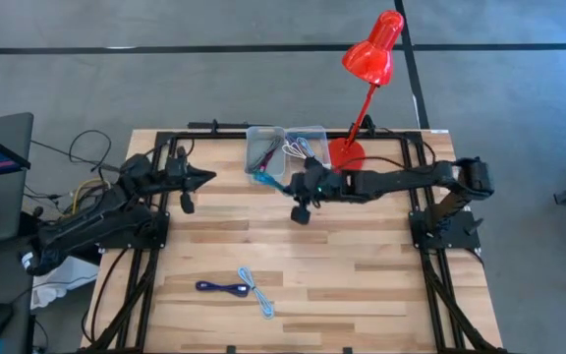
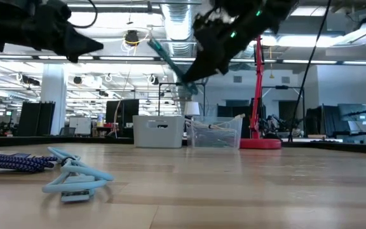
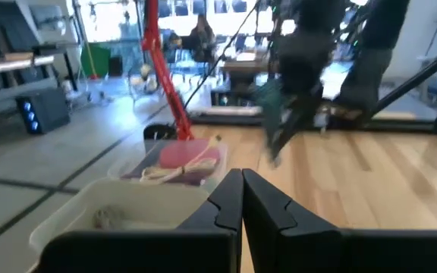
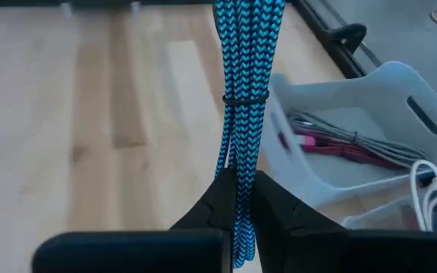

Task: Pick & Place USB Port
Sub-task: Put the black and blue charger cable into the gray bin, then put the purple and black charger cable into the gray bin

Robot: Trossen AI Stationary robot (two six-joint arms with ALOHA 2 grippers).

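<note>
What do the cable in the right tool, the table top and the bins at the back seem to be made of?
Teal cable: braided fabric sleeve, judging by its zigzag weave; matte.
Table top: wood planks, likely butcher block, with visible grain and seams; light satin finish.
Bins: probably plastic, with smooth moulded walls; one white and opaque, the other clear.

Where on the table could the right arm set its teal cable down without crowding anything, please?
Bare wood runs between the right gripper, shut on the teal cable, and the light blue cable beside the dark blue cable near the front edge. The front right quarter is bare too. The back is crowded: two bins, red lamp.
</note>
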